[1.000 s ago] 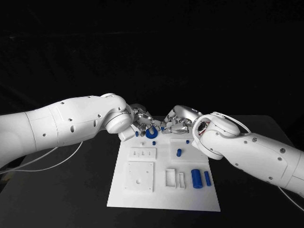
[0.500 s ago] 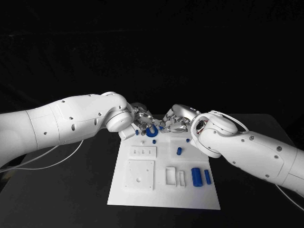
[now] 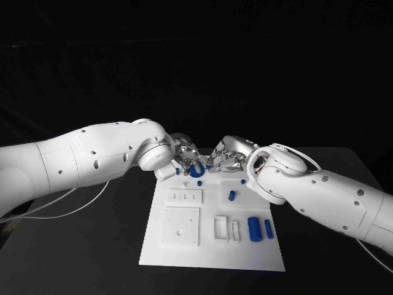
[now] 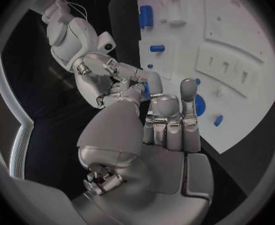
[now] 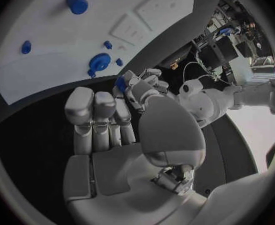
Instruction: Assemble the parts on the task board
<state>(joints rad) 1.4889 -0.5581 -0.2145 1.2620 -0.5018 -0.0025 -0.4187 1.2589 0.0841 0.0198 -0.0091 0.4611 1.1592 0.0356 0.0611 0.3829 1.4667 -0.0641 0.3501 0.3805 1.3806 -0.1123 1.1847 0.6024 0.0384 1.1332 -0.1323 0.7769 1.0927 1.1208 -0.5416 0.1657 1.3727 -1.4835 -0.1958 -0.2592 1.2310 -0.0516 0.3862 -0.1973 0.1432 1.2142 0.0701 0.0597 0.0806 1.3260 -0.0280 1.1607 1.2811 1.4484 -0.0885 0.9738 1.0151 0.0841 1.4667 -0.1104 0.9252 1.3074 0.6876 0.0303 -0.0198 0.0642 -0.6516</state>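
Note:
The white task board (image 3: 210, 253) lies lengthwise on the black table. My left hand (image 3: 184, 156) and right hand (image 3: 229, 157) meet fingertip to fingertip over its far end. Between them they pinch a small blue part (image 4: 147, 90), which the right wrist view shows at the left hand's fingers (image 5: 120, 82). Just below the hands a round blue part (image 3: 198, 169) sits on the board (image 5: 100, 61). More blue parts lie toward the near right: a small peg (image 3: 232, 196), a thick cylinder (image 3: 254, 229) and a slimmer one (image 3: 268, 228).
White raised fixtures stand on the board: a slotted block (image 3: 185, 196), a square plate (image 3: 180, 227) and upright holders (image 3: 221, 227). A white cable (image 3: 64, 212) loops on the table at the left. Bare black table flanks the board on both sides.
Both hands have barely moved, still joined on the small blue part. Nothing on the board has moved.

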